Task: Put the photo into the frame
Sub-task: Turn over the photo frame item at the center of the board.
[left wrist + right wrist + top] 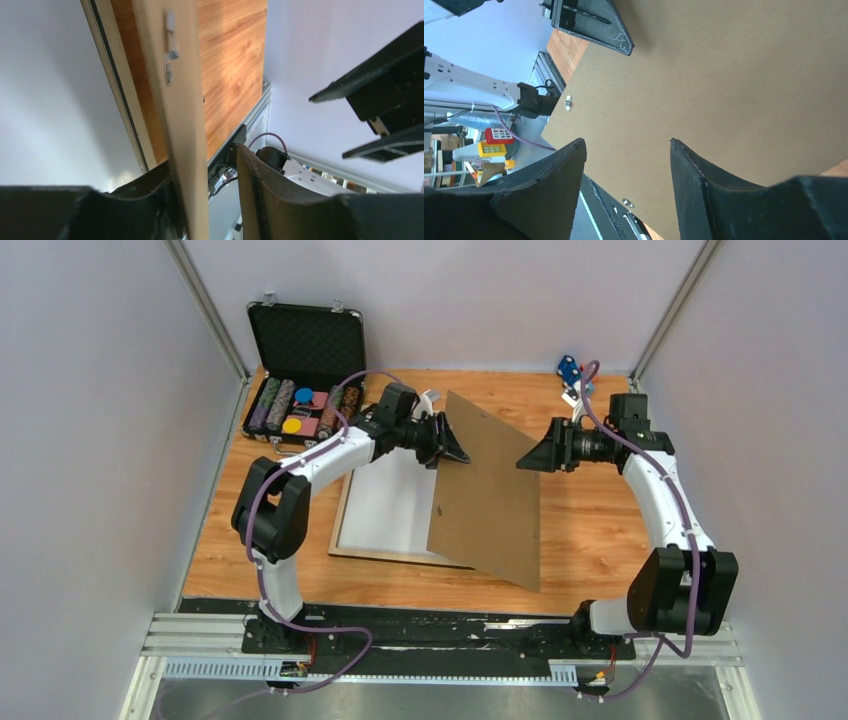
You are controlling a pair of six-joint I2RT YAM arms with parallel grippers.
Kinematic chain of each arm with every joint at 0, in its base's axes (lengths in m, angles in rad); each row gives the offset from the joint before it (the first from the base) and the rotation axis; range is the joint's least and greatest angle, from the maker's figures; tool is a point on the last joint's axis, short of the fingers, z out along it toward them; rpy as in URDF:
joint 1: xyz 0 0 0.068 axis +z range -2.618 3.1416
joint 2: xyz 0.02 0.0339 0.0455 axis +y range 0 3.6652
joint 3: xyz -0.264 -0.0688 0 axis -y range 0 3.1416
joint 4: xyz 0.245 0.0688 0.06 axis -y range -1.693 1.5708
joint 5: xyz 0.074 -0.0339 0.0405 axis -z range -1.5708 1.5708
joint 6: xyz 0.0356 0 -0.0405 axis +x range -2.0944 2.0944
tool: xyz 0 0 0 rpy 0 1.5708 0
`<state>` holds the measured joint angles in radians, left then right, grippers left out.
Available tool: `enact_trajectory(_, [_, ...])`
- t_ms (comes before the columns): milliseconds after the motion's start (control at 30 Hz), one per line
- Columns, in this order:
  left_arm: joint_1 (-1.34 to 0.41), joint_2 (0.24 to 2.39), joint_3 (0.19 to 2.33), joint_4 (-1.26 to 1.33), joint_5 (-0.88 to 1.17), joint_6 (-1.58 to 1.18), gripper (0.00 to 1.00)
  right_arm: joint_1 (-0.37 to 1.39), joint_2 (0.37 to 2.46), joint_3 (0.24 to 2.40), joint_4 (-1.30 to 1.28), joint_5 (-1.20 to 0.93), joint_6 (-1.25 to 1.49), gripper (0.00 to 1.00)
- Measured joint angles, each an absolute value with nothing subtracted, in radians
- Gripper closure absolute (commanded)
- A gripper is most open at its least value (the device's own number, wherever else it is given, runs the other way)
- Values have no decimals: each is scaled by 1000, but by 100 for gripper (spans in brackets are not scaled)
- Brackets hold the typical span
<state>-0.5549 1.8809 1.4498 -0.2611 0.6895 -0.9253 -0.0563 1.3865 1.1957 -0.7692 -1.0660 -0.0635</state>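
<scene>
A brown backing board (490, 500) stands tilted on its lower edge over the frame (338, 532), which lies flat on the table with a white surface (385, 505) inside it. The photo is not in view. My left gripper (455, 448) straddles the board's upper left edge. In the left wrist view that gripper (200, 160) has the board (180, 100) against one finger, with a gap to the other. My right gripper (525, 460) hovers open at the board's right side. In the right wrist view it (626, 142) faces the board's face (724, 75), nothing between its fingers.
An open black chip case (300, 370) with coloured chips stands at the back left. A small blue item (570, 370) lies at the back right. White walls close in both sides. A metal rail (450, 640) runs along the near edge.
</scene>
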Motion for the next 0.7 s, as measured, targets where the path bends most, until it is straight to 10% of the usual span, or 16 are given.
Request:
enact_trajectory(267, [-546, 1925, 1375, -105, 755, -975, 99, -153, 1386, 1150, -756, -1068, -89, 41])
enact_trajectory(700, [-424, 1923, 1314, 192, 922, -1110, 100, -233, 1374, 1048, -697, -1074, -90, 44])
